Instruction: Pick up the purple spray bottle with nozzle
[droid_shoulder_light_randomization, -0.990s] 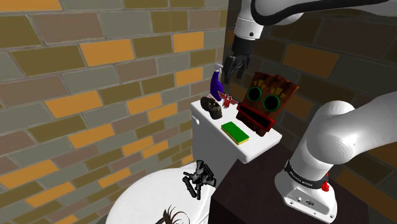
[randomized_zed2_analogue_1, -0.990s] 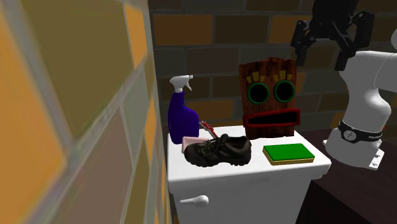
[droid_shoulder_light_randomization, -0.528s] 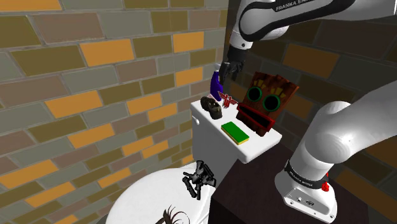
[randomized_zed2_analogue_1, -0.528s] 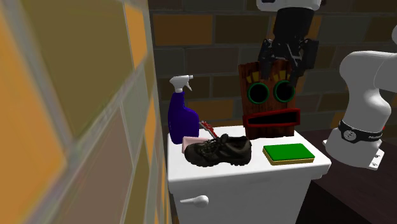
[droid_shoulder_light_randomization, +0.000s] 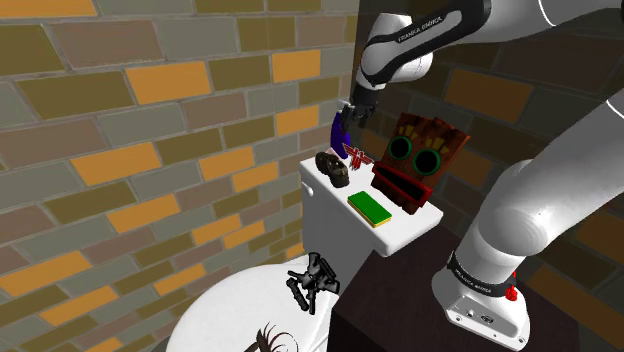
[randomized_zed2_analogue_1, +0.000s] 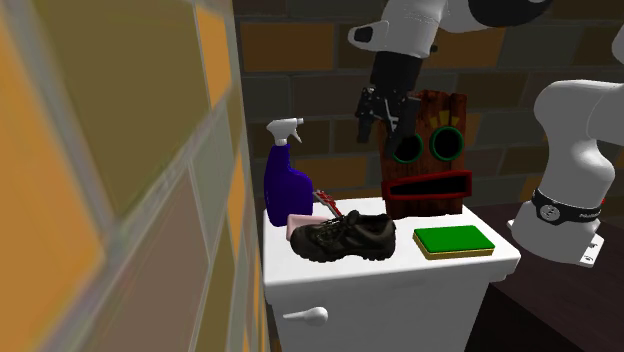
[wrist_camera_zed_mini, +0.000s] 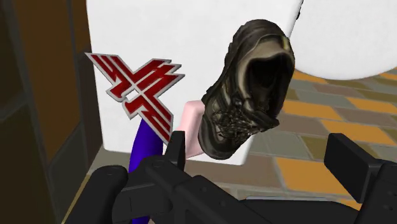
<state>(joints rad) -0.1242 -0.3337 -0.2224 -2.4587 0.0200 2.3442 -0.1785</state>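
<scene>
The purple spray bottle (randomized_zed2_analogue_1: 286, 187) with a white nozzle (randomized_zed2_analogue_1: 285, 128) stands upright at the back corner of the white toilet tank (randomized_zed2_analogue_1: 380, 292), next to the brick wall. In the shoulder view the bottle (droid_shoulder_light_randomization: 337, 129) is just left of my black gripper (droid_shoulder_light_randomization: 353, 117). In the second exterior view my gripper (randomized_zed2_analogue_1: 385, 120) hangs open, higher than the bottle and to its right, apart from it. Looking along the gripper (wrist_camera_zed_mini: 254, 175) in the wrist view, the purple body (wrist_camera_zed_mini: 142, 150) lies past one finger, not between the two.
On the tank top lie a dark shoe (randomized_zed2_analogue_1: 345, 237), a pink block (randomized_zed2_analogue_1: 298, 224), a red X-shaped piece (randomized_zed2_analogue_1: 327, 203) and a green pad (randomized_zed2_analogue_1: 454, 241). A brown mask-faced box (randomized_zed2_analogue_1: 425, 150) stands just behind the gripper. A black gadget (droid_shoulder_light_randomization: 313, 277) sits on the toilet lid.
The gripper has come down and swung leftward in the second exterior view, from right of the mask box to its left corner, closer to the bottle. It stays open.
</scene>
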